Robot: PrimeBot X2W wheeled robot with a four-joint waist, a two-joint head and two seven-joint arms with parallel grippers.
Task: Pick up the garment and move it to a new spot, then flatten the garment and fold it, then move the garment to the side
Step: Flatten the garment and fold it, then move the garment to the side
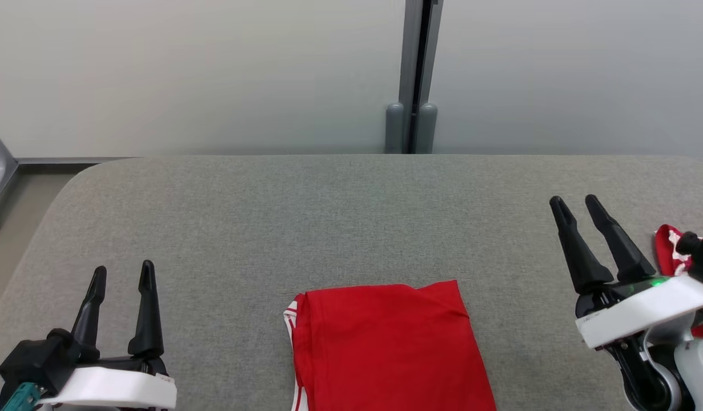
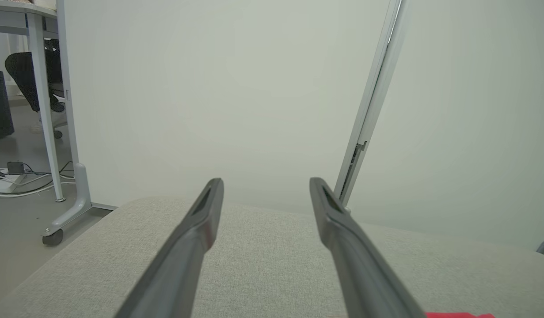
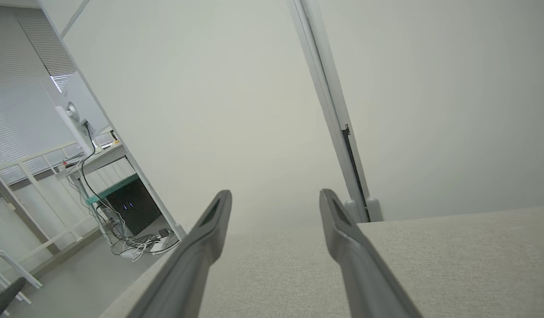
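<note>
A red garment point(image 1: 385, 348) with white trim on its left edge lies folded flat on the grey padded table point(image 1: 351, 217), at the near middle. A sliver of the garment point(image 2: 459, 315) shows at the bottom of the left wrist view. My left gripper point(image 1: 124, 266) stands open at the lower left, well left of the garment, with nothing between its fingers point(image 2: 266, 181). My right gripper point(image 1: 573, 199) stands open to the right of the garment, above the table and empty point(image 3: 276, 192).
A second red and white cloth point(image 1: 668, 251) lies bunched at the table's right edge, partly hidden behind my right wrist. A pale partition wall with a grey post point(image 1: 411, 74) runs behind the table. Desk legs and cables point(image 2: 55, 176) stand on the floor past the table's left end.
</note>
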